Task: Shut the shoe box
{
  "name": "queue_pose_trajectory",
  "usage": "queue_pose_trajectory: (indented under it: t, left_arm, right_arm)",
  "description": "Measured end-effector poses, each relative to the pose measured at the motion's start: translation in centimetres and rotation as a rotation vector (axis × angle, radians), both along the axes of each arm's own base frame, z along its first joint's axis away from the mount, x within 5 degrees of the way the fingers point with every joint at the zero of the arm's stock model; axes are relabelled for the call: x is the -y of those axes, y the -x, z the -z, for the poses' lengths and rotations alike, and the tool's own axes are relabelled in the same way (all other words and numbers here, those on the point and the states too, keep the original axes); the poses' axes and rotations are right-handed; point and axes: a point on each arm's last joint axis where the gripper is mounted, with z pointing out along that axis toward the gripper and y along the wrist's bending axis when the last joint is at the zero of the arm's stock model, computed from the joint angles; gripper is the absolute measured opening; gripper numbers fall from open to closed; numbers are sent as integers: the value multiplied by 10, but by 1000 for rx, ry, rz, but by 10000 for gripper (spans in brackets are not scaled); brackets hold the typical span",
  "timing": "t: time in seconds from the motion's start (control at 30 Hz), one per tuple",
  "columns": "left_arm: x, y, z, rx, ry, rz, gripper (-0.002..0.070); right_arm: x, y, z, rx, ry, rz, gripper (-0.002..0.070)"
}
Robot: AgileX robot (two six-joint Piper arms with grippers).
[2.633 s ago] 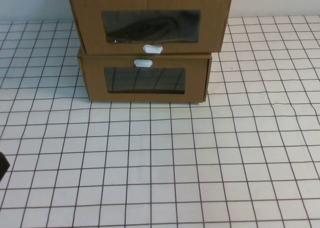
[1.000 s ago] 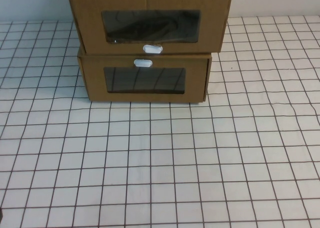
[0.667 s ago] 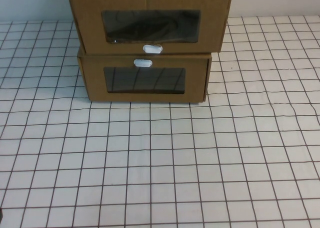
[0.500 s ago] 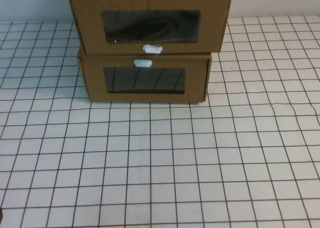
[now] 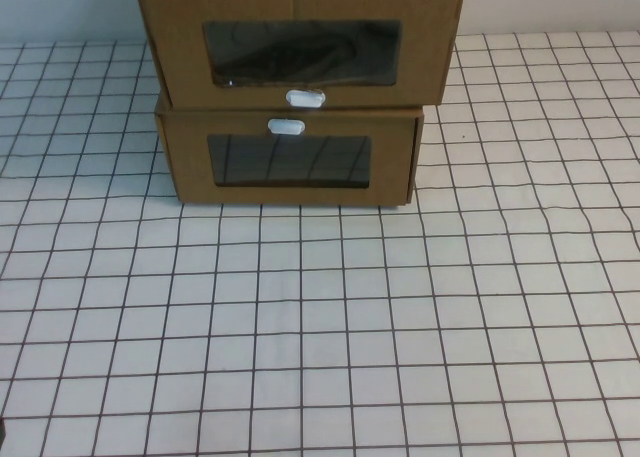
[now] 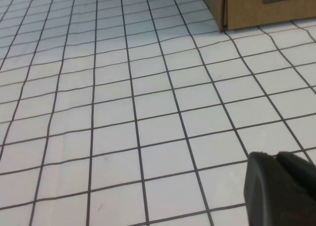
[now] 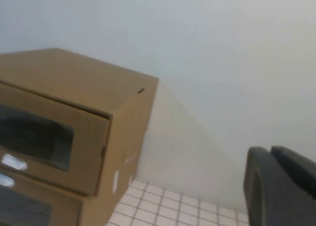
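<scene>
Nothing on the table has shifted over the last few frames: both boxes sit where they were, and the dark bit of my left arm seen at the left edge of the high view 2.6 s ago is now lower, in the bottom left corner.

My left fingers (image 6: pixel 280 189): only a dark chunk shows in the left wrist view, low over the gridded table (image 6: pixel 148 112), touching nothing. Can't tell whether they are wide or narrow. A corner of the lower box (image 6: pixel 256 8) is off in the distance from them.

My right fingers (image 7: pixel 281 186): same story, one dark chunk in the right wrist view, up at about the height of the top box, off to its side and well apart from it. Gap unreadable, holding nothing visible. Pale wall (image 7: pixel 222 48) behind.

Only a small dark bit of my left arm shows in the high view, at the bottom left corner.

The shoe box (image 5: pixel 300 45) is the top one of the stack at the far middle of the table, window in front, white pull tab (image 5: pixel 305 99) under the window. Its front panel stands forward of the lower box's front, overhanging it. The lower box has its white tab (image 5: pixel 286 127) above its own window.
</scene>
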Motion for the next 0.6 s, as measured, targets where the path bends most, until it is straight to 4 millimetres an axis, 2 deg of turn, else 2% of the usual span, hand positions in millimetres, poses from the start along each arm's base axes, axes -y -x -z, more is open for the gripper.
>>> queue_pose_trajectory:
  t: [0.13, 0.27, 0.33, 0.47, 0.6]
  left_arm:
    - [0, 0, 0, -1, 0, 0, -2]
    - [0, 0, 0, -1, 0, 0, -2]
    - [0, 0, 0, -1, 0, 0, -2]
    - [0, 0, 0, -1, 0, 0, -2]
    - [0, 0, 0, 1, 0, 0, -2]
  right_arm:
    - [7, 16, 24, -2, -156, -63, -13]
    - [8, 28, 58, 59, -158, -113, -13]
    - [5, 34, 79, 34, -182, -151, -14]
    - [2, 40, 123, -156, -214, -149, -13]
    - [10, 37, 175, -401, -276, 16, -13]
